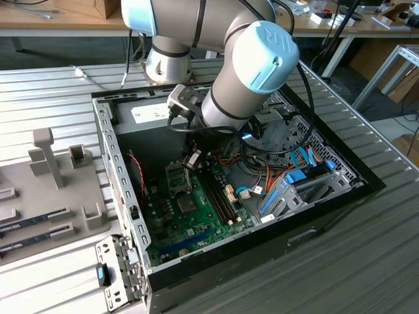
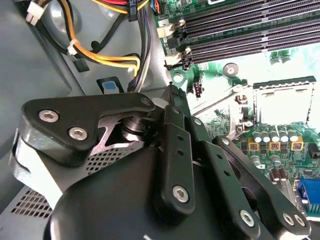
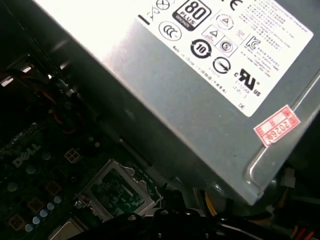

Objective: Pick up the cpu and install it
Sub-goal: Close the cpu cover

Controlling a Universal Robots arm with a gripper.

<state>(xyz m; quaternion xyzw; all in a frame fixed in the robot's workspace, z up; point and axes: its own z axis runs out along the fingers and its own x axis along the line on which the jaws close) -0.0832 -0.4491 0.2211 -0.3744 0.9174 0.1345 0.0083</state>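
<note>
Now the arm [image 1: 242,78] reaches from the case's [image 1: 366,180] far side, bent at the elbow, wrist pitched down into the open case over the motherboard [image 1: 196,219]; the gripper [image 1: 193,156] hangs low beside the power supply [image 3: 200,100], its grey wall close by in the first wrist view. Its fingers are drawn in on a small flat grey square, the cpu [image 1: 192,161], held tilted at their tips (the gripper's own body [image 2: 172,95] hides the pinch in the second wrist view). The cpu sits just above the socket [image 1: 177,177], near but apart from it; the socket's frame stands open in both wrist views [image 2: 280,107] [image 3: 120,192], with memory slots [image 2: 240,30] alongside.
</note>
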